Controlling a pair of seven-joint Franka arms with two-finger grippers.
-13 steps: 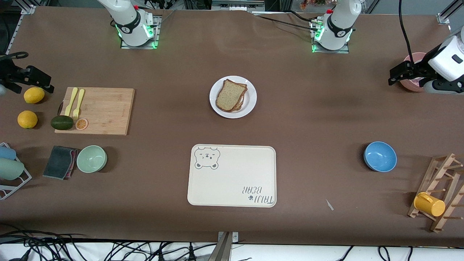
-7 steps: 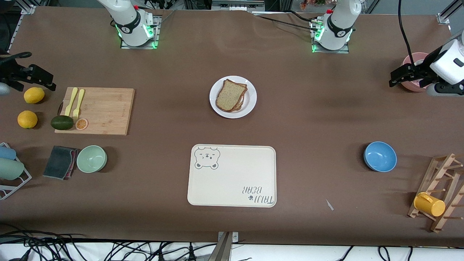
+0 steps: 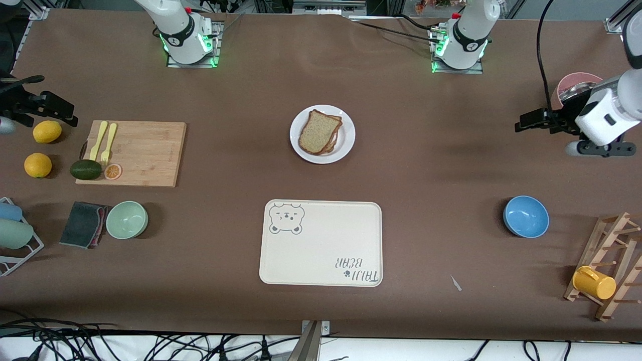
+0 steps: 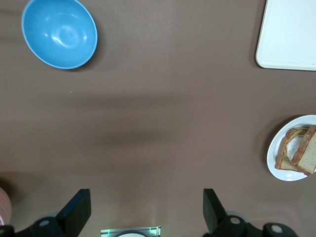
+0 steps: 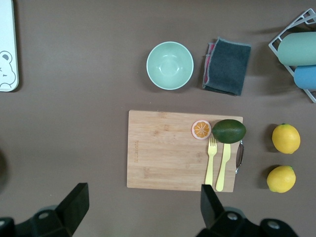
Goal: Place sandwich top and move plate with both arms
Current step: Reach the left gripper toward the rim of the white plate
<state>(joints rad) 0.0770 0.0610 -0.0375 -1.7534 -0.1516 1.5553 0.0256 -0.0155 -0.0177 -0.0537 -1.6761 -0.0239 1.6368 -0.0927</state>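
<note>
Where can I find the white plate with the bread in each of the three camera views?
Front view: the plate sits mid-table, farther from the camera than the cream tray.
Left wrist view: plate at the picture's edge, partly cut off.
Right wrist view: not in it.
Shared landmark: the cream tray.

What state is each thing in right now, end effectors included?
sandwich top: lying on the sandwich, on the plate.
plate: flat on the table, untouched.
left end effector: open, empty, over bare table near the pink bowl.
right end effector: open, empty, up near the lemons.
tray: empty.
blue bowl: upright, empty.
green bowl: upright, empty.
</note>
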